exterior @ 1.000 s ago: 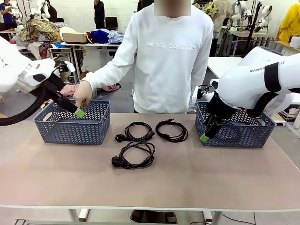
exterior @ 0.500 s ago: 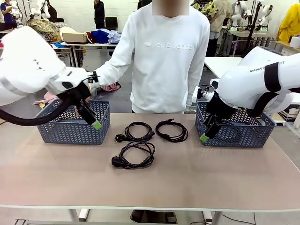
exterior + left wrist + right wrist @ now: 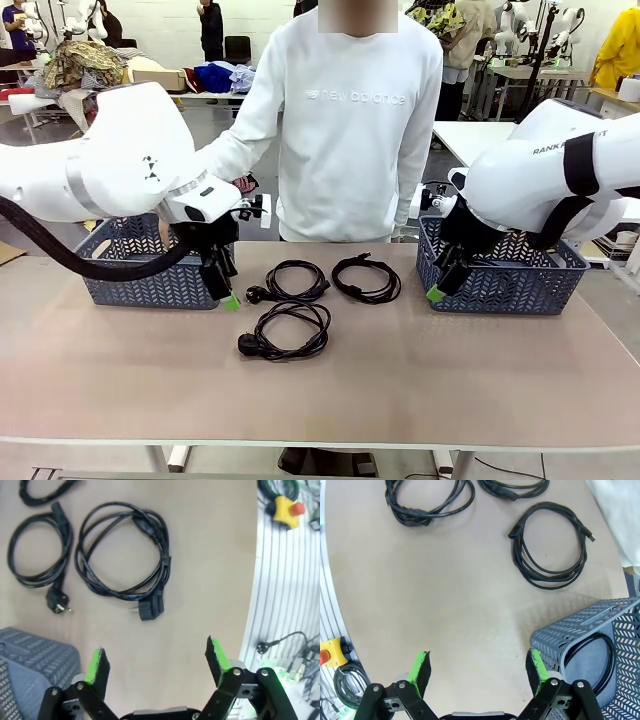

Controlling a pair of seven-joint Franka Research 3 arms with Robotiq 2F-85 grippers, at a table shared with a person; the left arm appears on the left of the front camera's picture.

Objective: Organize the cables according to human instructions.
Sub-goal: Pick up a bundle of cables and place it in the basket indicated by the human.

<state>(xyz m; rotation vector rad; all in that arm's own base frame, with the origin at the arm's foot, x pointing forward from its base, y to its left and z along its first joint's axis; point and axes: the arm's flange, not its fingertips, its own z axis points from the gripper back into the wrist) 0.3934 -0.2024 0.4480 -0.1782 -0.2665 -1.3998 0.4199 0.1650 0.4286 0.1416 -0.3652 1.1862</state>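
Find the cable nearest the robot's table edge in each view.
Front view: cable at centre, nearest the camera.
Left wrist view: cable at upper centre, the largest coil.
Right wrist view: cable at the top left.
Shared landmark: middle cable, lying beside it in each.

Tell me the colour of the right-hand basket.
Blue-grey, herringbone pattern; basket shows best in the front view.

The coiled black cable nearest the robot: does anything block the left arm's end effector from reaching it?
Nothing visible does. The open left end effector hangs over bare tan tabletop, and the coiled black cable lies just ahead, apart from the blue-grey woven basket.
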